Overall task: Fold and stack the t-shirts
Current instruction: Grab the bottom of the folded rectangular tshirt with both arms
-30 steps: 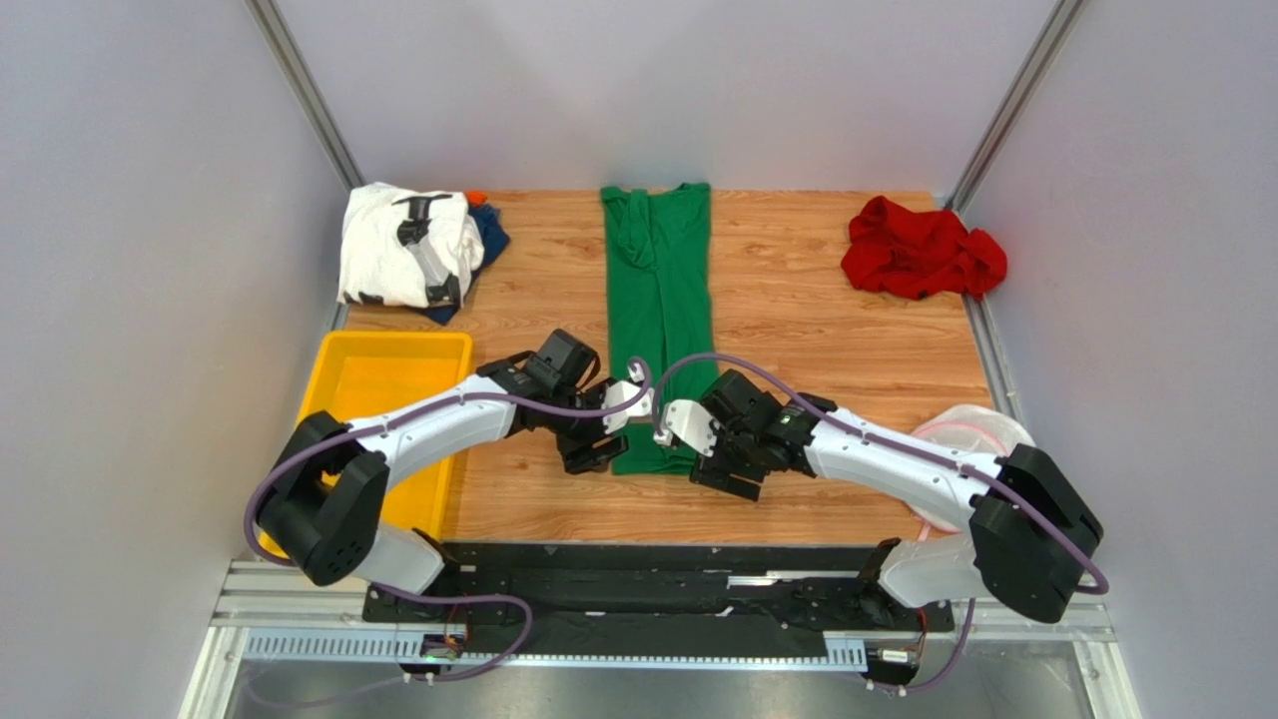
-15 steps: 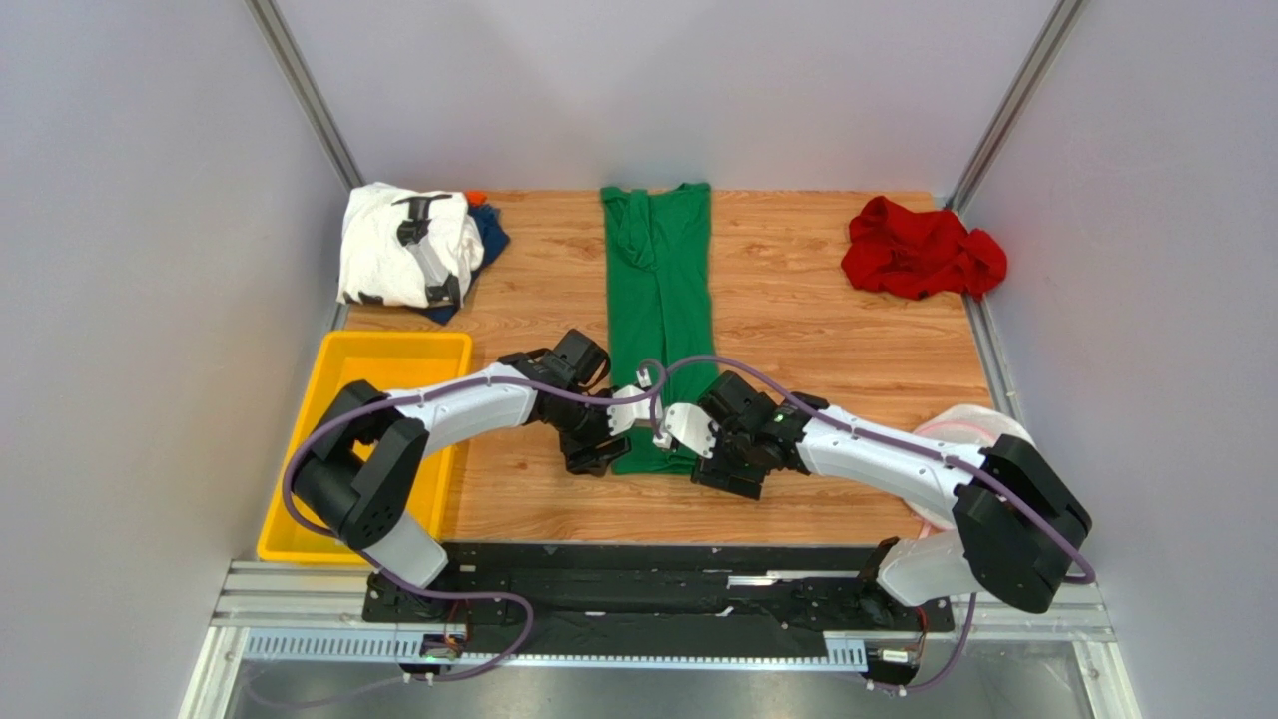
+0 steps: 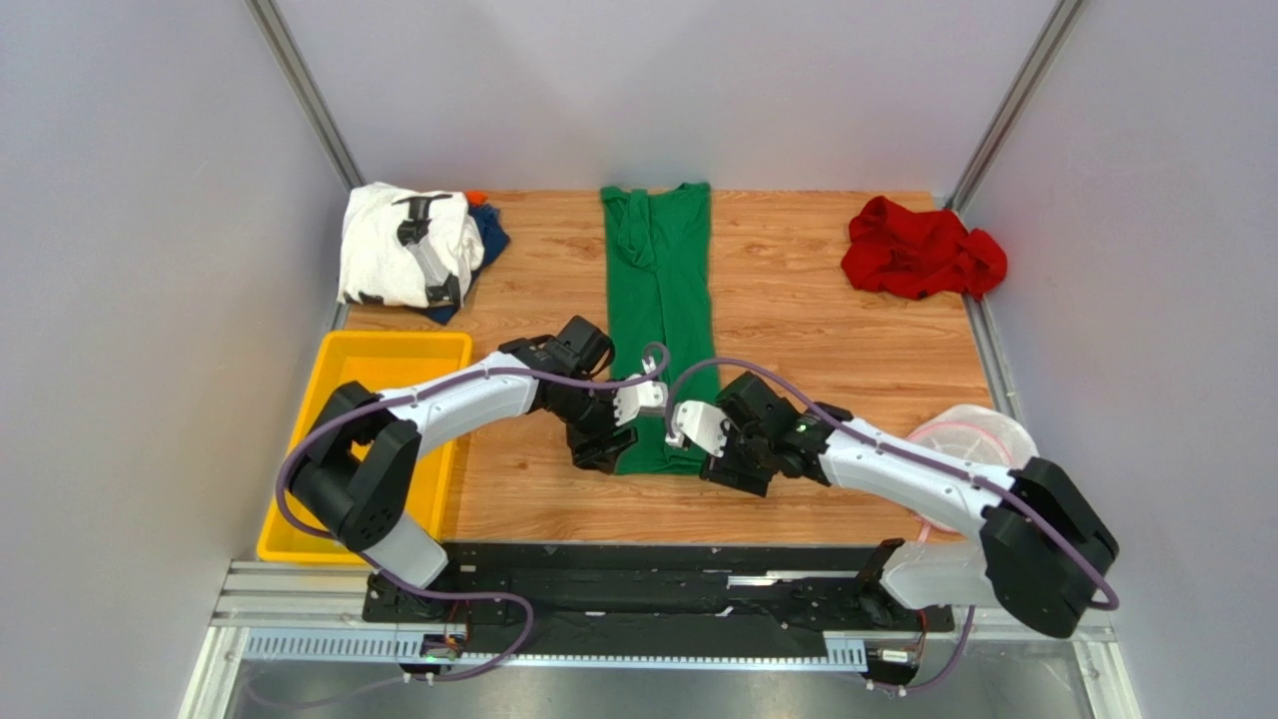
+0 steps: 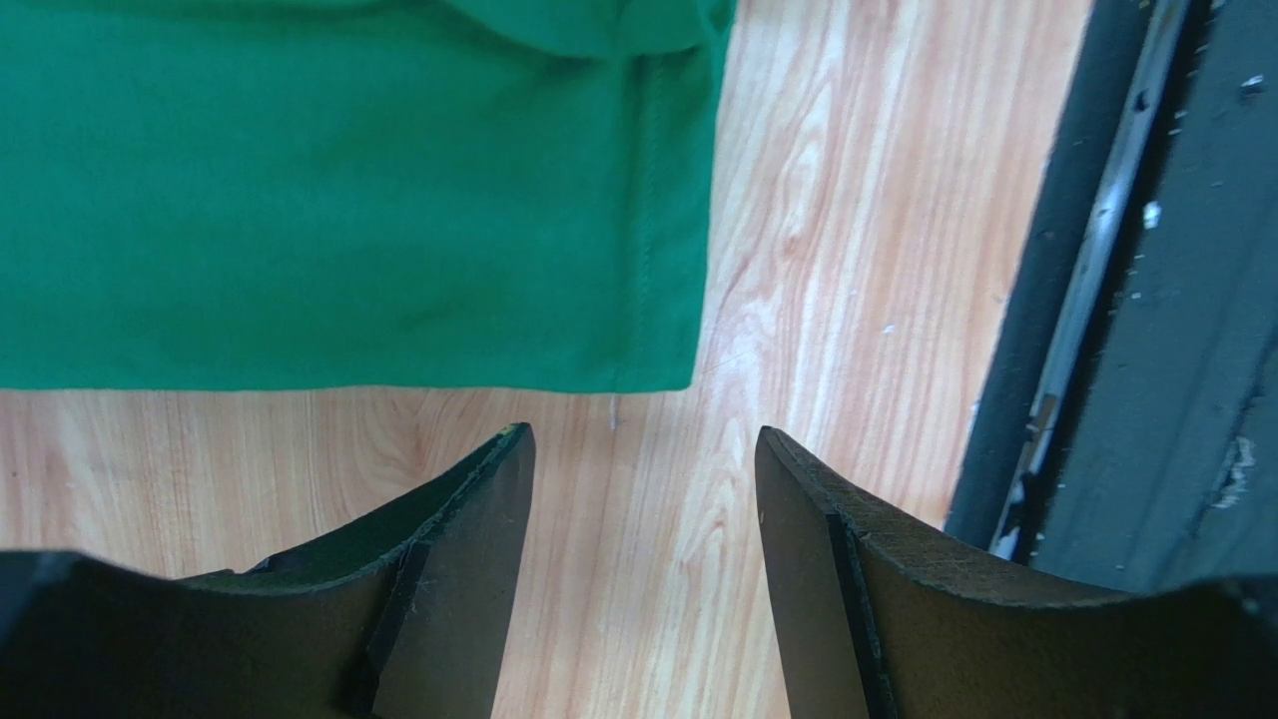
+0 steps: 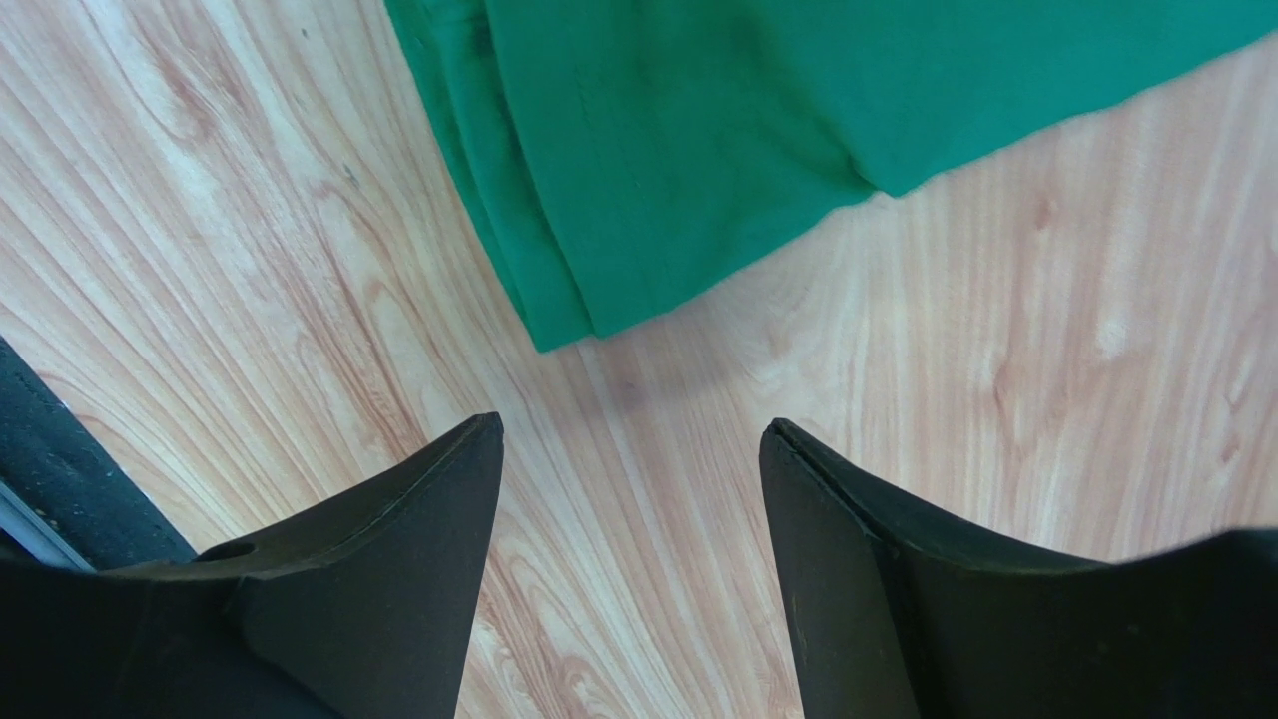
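A bright green t-shirt [image 3: 657,300] lies folded into a long strip down the middle of the wooden table. My left gripper [image 3: 608,447] is open and empty beside the strip's near left corner [image 4: 660,367]. My right gripper [image 3: 717,462] is open and empty beside its near right corner [image 5: 578,322]. Both hover over bare wood just short of the hem. A white t-shirt with black print [image 3: 402,243] lies at the back left on a dark blue one [image 3: 488,232]. A red t-shirt [image 3: 918,249] lies crumpled at the back right.
A yellow plastic tray [image 3: 353,393] stands at the near left. A round white-and-pink mesh basket [image 3: 983,438] sits at the near right behind my right arm. The dark table edge rail [image 4: 1110,300] runs close to the left gripper.
Both grippers have stayed almost still at the green shirt's near hem. The shirt has not moved.
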Robot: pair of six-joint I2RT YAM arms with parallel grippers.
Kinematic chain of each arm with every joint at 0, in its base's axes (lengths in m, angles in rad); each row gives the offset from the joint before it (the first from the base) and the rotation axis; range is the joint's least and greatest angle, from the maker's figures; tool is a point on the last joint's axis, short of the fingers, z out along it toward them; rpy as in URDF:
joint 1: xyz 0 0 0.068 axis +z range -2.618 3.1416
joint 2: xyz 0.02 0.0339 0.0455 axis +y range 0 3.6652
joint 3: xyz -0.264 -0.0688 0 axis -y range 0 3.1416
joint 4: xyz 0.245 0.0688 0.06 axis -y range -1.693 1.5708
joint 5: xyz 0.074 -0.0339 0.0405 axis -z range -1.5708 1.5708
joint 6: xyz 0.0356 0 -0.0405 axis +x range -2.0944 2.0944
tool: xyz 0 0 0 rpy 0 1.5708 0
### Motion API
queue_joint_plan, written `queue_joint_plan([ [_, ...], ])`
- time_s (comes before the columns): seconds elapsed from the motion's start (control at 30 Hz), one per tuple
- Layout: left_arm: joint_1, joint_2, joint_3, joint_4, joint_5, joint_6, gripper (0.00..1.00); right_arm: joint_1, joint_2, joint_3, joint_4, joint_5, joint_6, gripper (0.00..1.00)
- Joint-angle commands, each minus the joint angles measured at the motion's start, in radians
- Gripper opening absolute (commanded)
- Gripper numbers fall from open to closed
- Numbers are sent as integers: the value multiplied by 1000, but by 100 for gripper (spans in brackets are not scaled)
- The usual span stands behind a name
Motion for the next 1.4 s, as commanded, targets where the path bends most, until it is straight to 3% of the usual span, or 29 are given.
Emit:
queue_joint_plan([
  [0.0, -5, -5, 46, -40, 96, -30, 65, -10, -137, -34, 67, -20, -29, 68],
  [0.3, -7, 78, 102, -71, 127, -50, 65, -10, -248, -36, -12, -97, -18, 68],
  [0.6, -28, 148, 148, -84, 102, -75, 63, 0, -189, -44, 37, -133, -44, 68],
  [1.1, -111, 216, 149, -41, -62, -153, 59, 12, -151, -33, 49, -135, -56, 68],
  [1.37, -136, 248, 163, -29, -142, -188, 32, 24, -142, -22, 44, -138, -53, 68],
])
